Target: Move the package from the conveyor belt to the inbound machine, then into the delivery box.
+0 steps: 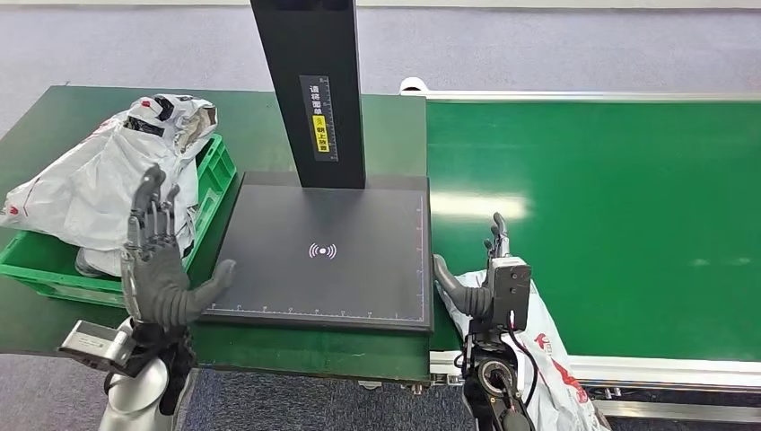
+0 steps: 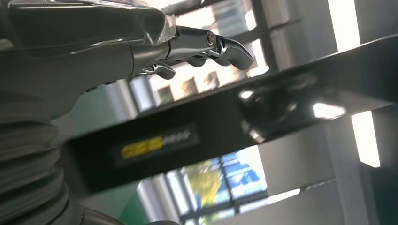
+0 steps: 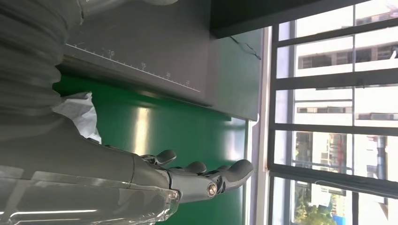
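Nearest the robot, the right hand [image 1: 489, 278] stands edge-up at the near rim of the green conveyor belt [image 1: 610, 224], fingers [image 3: 225, 174] released and spread, holding nothing. A white plastic mailer package with red print [image 1: 547, 359] lies just under and behind that wrist, hanging over the belt's near edge. The first step looks barely begun: the next move calls for lowering the hand onto the package and clasping its loose film before lifting it left.

The left hand [image 1: 157, 269] is raised, open and empty, beside the flat black scanning plate of the inbound machine [image 1: 332, 251], which bears a white wireless symbol and ruler marks. Beyond it, a green plastic crate [image 1: 211, 184] holds other white bags. The machine's black post [image 1: 310, 90] carries a yellow label with Chinese writing too small to read.
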Robot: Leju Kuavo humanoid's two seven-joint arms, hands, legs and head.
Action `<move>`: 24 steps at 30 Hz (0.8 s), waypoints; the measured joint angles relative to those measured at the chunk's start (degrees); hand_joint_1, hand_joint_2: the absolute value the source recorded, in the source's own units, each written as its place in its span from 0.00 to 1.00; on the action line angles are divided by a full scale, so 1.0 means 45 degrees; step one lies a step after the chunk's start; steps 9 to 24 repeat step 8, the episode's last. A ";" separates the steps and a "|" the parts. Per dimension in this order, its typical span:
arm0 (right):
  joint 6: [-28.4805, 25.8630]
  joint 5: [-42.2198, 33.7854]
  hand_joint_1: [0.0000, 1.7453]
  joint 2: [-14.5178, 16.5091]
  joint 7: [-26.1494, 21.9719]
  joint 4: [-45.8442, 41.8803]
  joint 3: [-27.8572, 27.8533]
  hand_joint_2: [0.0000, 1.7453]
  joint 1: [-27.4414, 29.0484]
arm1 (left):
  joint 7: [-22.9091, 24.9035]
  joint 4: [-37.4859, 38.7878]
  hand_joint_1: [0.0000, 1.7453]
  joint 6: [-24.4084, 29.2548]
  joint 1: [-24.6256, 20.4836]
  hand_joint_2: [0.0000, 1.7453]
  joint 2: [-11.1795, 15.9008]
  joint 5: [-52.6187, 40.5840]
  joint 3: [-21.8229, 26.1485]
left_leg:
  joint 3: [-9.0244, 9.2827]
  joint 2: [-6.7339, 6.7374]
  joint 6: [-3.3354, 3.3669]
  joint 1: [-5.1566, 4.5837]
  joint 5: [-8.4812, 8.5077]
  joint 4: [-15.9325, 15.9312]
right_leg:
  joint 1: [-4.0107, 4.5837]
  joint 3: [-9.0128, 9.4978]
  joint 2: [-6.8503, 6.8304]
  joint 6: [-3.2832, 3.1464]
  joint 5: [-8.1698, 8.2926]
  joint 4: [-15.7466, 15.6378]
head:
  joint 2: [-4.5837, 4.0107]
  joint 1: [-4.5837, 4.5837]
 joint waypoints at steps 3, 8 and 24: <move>0.0024 0.0199 0.00 -0.0061 0.0076 -0.0142 -0.0067 1.00 0.0252 | 0.0271 0.0289 0.00 -0.1060 0.0659 1.00 -0.0350 0.0634 0.0141 | 0.0000 -0.0001 0.0000 0.0000 -0.0001 0.0000 | 0.0000 0.0001 -0.0001 0.0000 0.0000 0.0000 | -0.0001 0.0000; 0.0171 0.0571 0.00 -0.0112 0.0055 -0.0514 -0.0232 1.00 0.0729 | 0.0243 0.0960 0.00 -0.1956 0.1529 1.00 -0.0929 0.0948 0.0576 | -0.0004 -0.0001 0.0000 -0.0001 -0.0008 0.0000 | -0.0001 -0.0004 -0.0001 0.0002 -0.0002 0.0000 | 0.0000 -0.0002; 0.0171 0.0571 0.00 -0.0112 0.0055 -0.0514 -0.0232 1.00 0.0729 | 0.0243 0.0960 0.00 -0.1956 0.1529 1.00 -0.0929 0.0948 0.0576 | -0.0004 -0.0001 0.0000 -0.0001 -0.0008 0.0000 | -0.0001 -0.0004 -0.0001 0.0002 -0.0002 0.0000 | 0.0000 -0.0002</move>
